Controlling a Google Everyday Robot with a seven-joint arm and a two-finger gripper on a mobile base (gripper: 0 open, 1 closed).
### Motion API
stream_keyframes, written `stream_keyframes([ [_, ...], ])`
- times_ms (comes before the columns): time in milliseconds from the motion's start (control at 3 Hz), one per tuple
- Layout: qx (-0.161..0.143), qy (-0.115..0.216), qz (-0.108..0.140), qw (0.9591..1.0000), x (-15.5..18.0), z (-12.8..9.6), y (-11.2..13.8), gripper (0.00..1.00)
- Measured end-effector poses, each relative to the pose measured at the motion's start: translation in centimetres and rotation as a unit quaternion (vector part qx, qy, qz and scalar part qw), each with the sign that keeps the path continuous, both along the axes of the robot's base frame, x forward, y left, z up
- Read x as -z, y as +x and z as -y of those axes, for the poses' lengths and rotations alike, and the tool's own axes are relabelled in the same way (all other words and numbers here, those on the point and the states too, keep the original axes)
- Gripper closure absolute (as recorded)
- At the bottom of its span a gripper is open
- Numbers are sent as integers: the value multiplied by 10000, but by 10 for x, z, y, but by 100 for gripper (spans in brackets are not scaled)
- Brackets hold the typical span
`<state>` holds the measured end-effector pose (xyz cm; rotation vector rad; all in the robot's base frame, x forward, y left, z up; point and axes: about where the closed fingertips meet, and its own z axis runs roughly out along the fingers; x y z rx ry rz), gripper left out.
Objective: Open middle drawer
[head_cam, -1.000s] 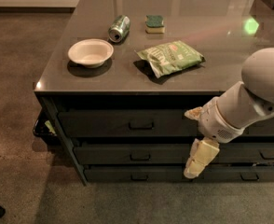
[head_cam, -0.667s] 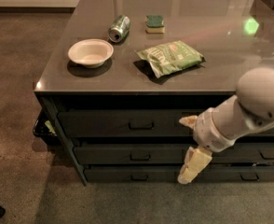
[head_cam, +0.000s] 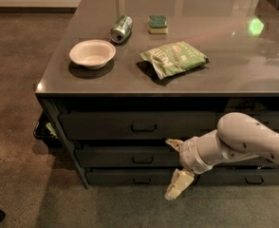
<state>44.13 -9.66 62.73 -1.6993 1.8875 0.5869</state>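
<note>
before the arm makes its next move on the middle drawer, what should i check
1. Is the middle drawer shut and level with the stack: ok.
2. Is its handle in view with nothing on it: ok.
3. Is the gripper at the handle: not ok, it sits right of it in the picture.
4. Are the fingers spread apart: ok.
5. Gap between gripper and drawer front: cannot tell.
6. Do the bowl and chip bag sit back from the counter edge: ok.
</note>
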Motion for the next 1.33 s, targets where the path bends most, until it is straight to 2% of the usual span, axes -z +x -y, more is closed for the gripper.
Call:
stream_keyframes([
  [333,0,0,0,10000,0,0,0,0],
  [667,-36,102,-281,9995,45,-6,1,0],
  [1000,-176,201,-675,9974,144,-15,10,0],
  [1333,-184,200,-703,9972,148,-16,11,0],
])
